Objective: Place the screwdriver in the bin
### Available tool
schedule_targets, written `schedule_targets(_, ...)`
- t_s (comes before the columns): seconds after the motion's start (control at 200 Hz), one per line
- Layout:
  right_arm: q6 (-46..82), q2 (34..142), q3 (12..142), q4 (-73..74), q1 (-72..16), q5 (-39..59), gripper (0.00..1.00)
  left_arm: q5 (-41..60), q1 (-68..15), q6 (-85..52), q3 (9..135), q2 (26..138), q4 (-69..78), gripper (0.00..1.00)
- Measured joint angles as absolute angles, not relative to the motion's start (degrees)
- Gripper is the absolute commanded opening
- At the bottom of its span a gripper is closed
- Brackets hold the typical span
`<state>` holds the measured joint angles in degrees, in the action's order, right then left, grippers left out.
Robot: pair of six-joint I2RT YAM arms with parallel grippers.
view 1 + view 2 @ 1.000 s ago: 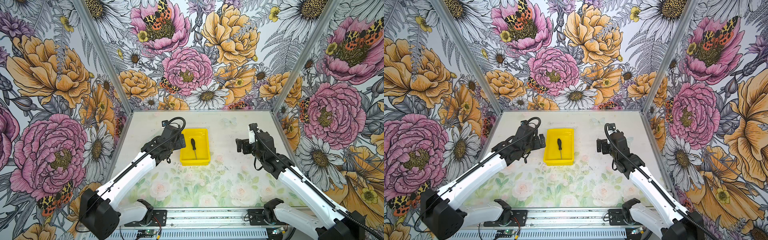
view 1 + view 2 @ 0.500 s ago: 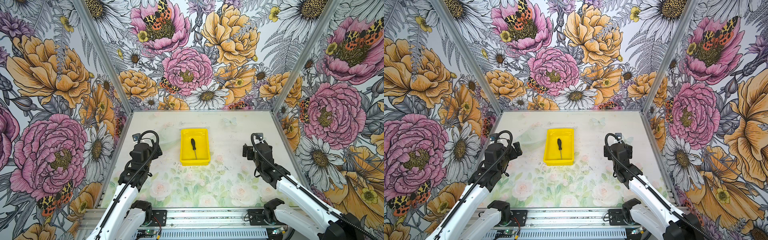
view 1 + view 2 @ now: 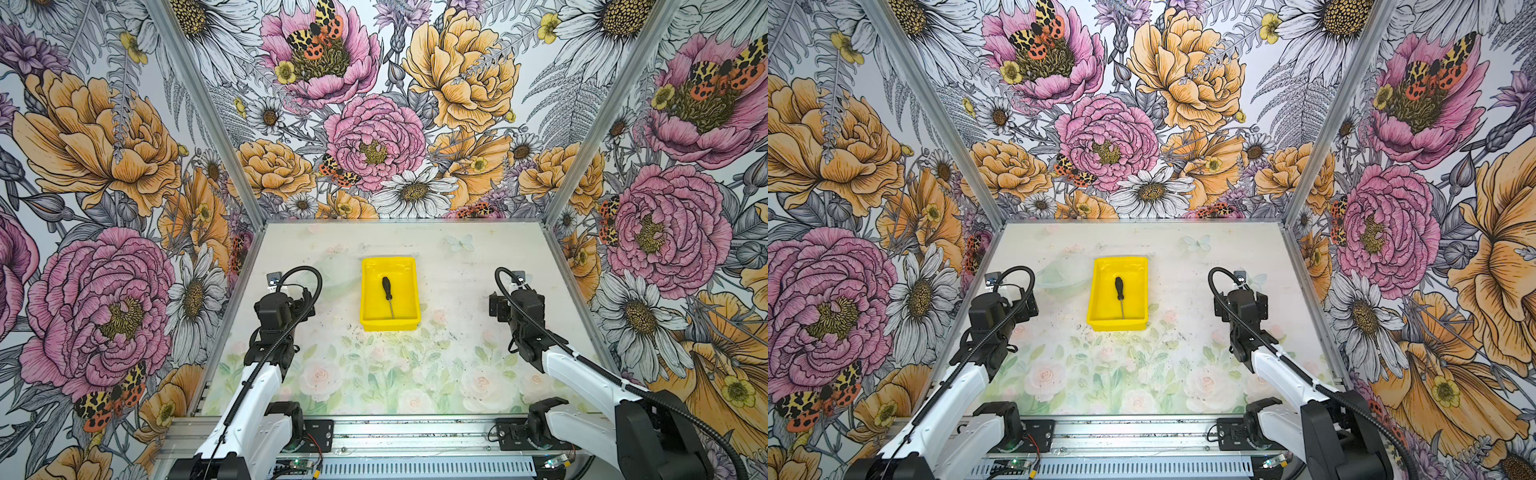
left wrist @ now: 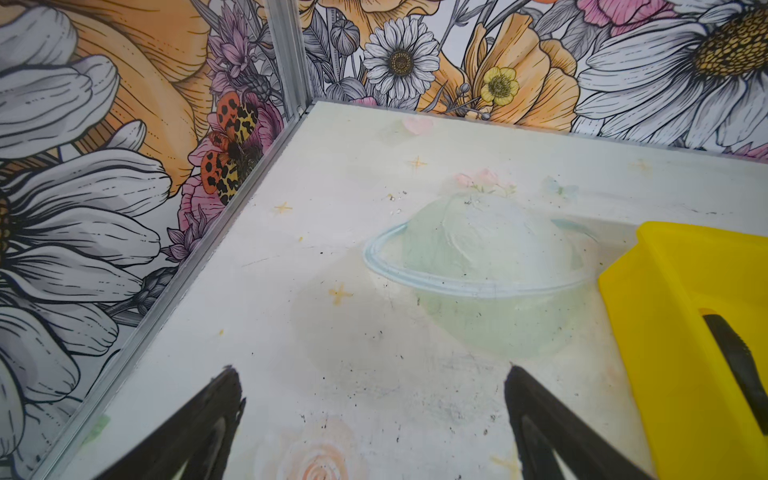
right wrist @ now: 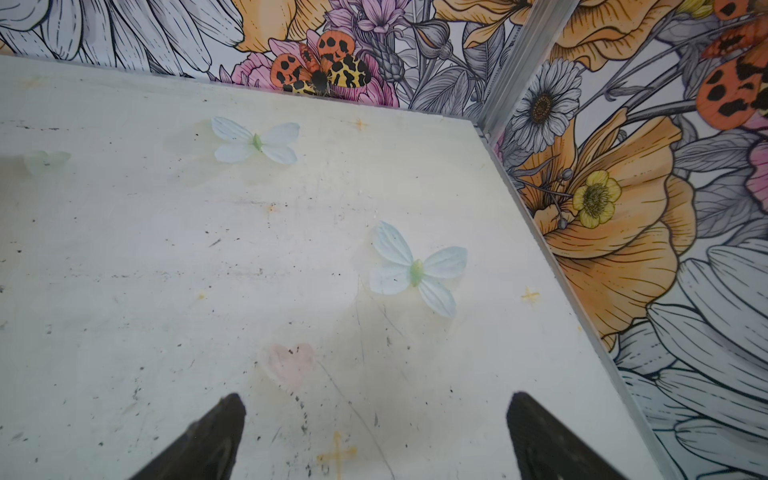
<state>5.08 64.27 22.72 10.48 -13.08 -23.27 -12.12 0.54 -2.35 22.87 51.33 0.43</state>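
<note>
The screwdriver (image 3: 387, 293) lies inside the bin (image 3: 390, 325) on the counter (image 3: 457, 291), between the left claw (image 4: 372, 374) and right claw (image 5: 375, 398), both spread wide, empty, well apart from it.

Probably a lab: floral-walled enclosure (image 3: 124, 145)

The screwdriver (image 3: 1120, 291) lay inside the bin (image 3: 1117, 326), its black handle toward the bin's far end and its shaft tip near the bin's near wall. The 2 grippers flanked the bin: left gripper (image 3: 1029, 302) to its left, right gripper (image 3: 1239, 296) to its right, both well apart from it.
</note>
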Motion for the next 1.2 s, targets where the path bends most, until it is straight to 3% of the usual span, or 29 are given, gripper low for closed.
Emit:
schedule_targets(0.4,5.5,72.4,22.6,18.9,-8.7,-23.8,0.99,-10.8,1.3,-2.8,20.0,68.8,21.8,0.99)
schedule_targets(1.201,6.6,83.7,30.7,24.6,-3.4,-21.5,1.00,-7.1,2.2,-2.8,23.2,83.1,40.0,0.99)
